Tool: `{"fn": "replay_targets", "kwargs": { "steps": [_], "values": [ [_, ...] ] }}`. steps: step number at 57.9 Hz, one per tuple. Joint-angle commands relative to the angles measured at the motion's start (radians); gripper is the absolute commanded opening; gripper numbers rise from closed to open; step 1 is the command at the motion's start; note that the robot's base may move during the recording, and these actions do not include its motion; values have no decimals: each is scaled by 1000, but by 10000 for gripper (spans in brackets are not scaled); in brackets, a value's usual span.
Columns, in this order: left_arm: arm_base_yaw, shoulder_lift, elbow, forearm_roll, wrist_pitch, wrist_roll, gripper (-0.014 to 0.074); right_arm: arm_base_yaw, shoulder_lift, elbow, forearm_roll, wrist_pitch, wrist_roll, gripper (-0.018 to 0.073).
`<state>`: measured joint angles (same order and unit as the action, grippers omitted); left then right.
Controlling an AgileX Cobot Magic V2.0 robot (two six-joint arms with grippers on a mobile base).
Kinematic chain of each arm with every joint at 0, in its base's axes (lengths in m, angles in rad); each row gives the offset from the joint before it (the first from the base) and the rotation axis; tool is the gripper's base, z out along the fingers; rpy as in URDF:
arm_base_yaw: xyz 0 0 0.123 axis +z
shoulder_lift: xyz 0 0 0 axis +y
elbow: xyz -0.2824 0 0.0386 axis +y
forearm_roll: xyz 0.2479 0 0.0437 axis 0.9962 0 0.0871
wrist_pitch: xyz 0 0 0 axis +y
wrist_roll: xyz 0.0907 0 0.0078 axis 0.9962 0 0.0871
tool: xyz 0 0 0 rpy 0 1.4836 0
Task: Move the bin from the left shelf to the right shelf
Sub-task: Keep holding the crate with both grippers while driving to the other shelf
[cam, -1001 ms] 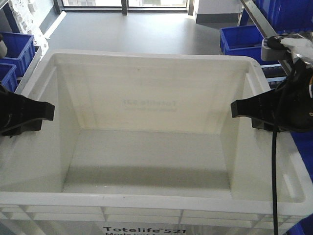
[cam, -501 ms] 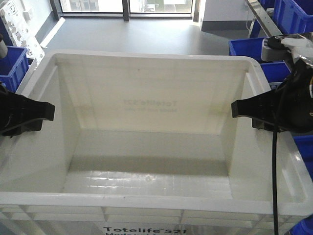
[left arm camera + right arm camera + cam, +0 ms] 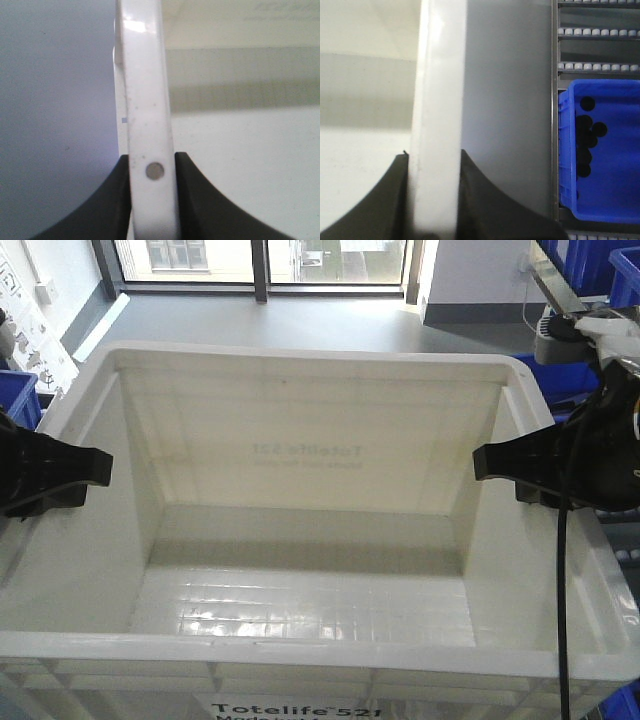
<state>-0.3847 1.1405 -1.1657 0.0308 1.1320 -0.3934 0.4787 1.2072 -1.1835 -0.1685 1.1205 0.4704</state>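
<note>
My left pincer [image 3: 152,167] is clamped over the left rim of the large white rectangular plastic tote [image 3: 310,362], one finger inside the wall and one outside. My right pincer [image 3: 435,161] grips the right rim likewise. The tote spans between them, its printed side nearest me.

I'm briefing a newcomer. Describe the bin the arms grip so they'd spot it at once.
It fills the front view: a large open-topped white bin, black fingers pinching its left and right rims. Unlike the blue bins nearby, it is white, empty and printed "Totelife 521".
</note>
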Motion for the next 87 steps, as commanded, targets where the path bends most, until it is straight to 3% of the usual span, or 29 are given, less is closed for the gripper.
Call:
{"fn": "replay_targets", "kwargs": {
  "steps": [1,87],
  "values": [
    [-8,-32,-41,-37,-111,14,-6,-1,-26,-36,-54,-69,-21,-1],
    [-8,-33,-41,-37,-111,14,-6,-1,-26,-36,-54,-59,-21,-1]
  ]
}}
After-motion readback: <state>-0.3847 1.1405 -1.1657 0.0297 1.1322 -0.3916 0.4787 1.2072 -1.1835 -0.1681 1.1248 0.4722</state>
